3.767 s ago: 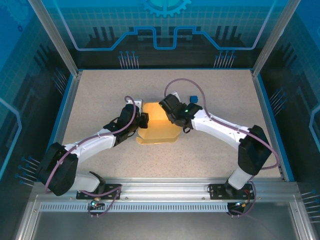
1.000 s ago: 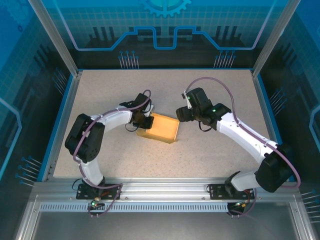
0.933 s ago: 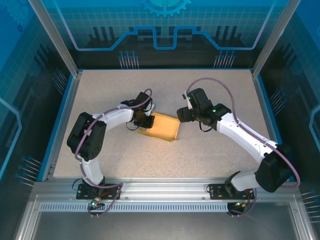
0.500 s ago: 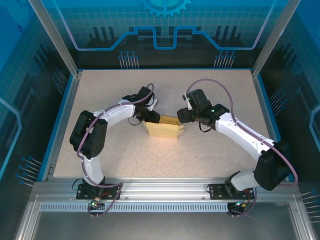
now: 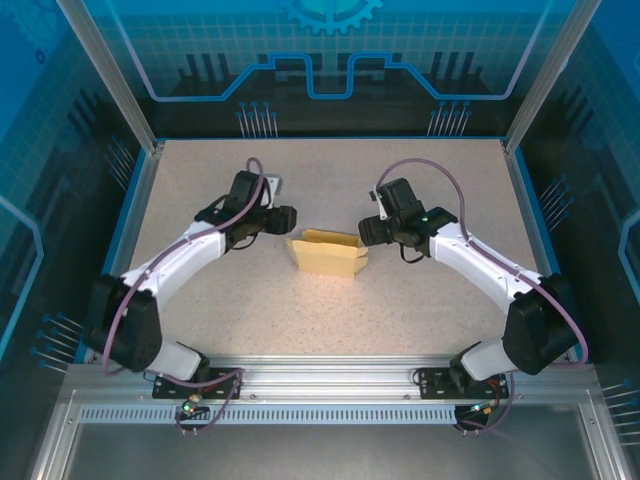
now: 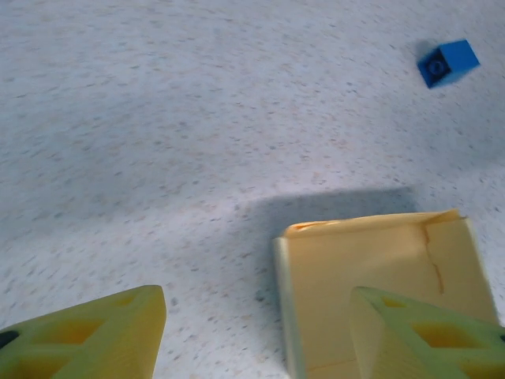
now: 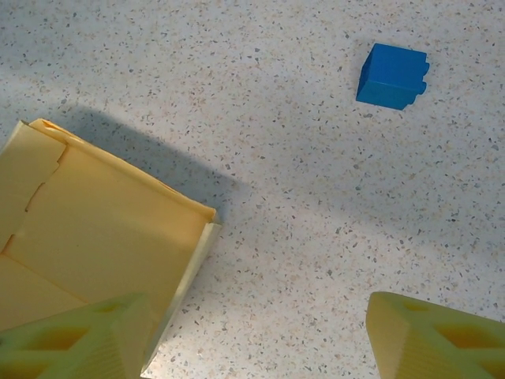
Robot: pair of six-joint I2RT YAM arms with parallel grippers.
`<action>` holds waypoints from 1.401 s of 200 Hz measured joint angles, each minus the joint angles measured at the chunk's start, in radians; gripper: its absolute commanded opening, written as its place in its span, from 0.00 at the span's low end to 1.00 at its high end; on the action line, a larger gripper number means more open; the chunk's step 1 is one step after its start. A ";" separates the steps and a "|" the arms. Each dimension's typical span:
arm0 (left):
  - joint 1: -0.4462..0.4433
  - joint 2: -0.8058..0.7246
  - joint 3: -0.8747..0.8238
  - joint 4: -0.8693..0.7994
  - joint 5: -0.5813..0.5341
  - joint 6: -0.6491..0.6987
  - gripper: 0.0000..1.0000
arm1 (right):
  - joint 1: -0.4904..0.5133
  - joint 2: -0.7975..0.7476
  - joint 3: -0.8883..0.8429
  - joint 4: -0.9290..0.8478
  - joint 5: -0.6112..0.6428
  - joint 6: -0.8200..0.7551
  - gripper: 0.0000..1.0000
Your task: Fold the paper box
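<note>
The paper box (image 5: 328, 253) is seen resting on the table (image 5: 400, 300) between the left hand (image 5: 285, 221) and the right hand (image 5: 366, 232), both held spread, nothing pinched, just beside it.

Speckled table (image 5: 400, 300) — paper box (image 5: 328, 255), blue cube (image 7: 392, 76).

A small blue plastic cube (image 7: 392, 76) sits alone on the pale speckled stone-look tabletop (image 5: 330, 300), with bare surface all round it; in the left wrist view the cube (image 6: 448, 63) shows a round mark on one face, and in the right wrist view small bumps along its right side. A blue raised rim (image 5: 128, 215) borders the tabletop. Silver aluminium posts (image 5: 105, 75) rise at the corners, a ribbed aluminium rail (image 5: 330, 375) runs along the near edge, and a translucent blue back panel with a cyan gear graphic (image 5: 330, 12) closes the far side.
</note>
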State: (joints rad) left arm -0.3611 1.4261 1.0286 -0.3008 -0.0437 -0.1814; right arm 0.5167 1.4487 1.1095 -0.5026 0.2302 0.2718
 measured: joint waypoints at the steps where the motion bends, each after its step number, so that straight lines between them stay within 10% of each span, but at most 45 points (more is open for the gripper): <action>1: 0.001 -0.004 -0.005 0.003 -0.002 -0.002 0.66 | 0.000 0.000 0.000 0.000 0.000 0.000 0.73; 123: 0.006 -0.491 -0.463 0.075 -0.092 -0.117 0.77 | -0.003 -0.121 -0.066 0.072 0.004 -0.023 0.99; 280: -0.188 -0.270 -0.536 0.244 -0.065 -0.161 0.72 | -0.037 -0.130 -0.101 0.051 0.032 -0.042 1.00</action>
State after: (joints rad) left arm -0.5495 1.1561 0.4923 -0.0566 -0.1085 -0.3424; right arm 0.4797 1.3186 1.0084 -0.4519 0.2619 0.2295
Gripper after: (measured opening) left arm 0.720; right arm 0.997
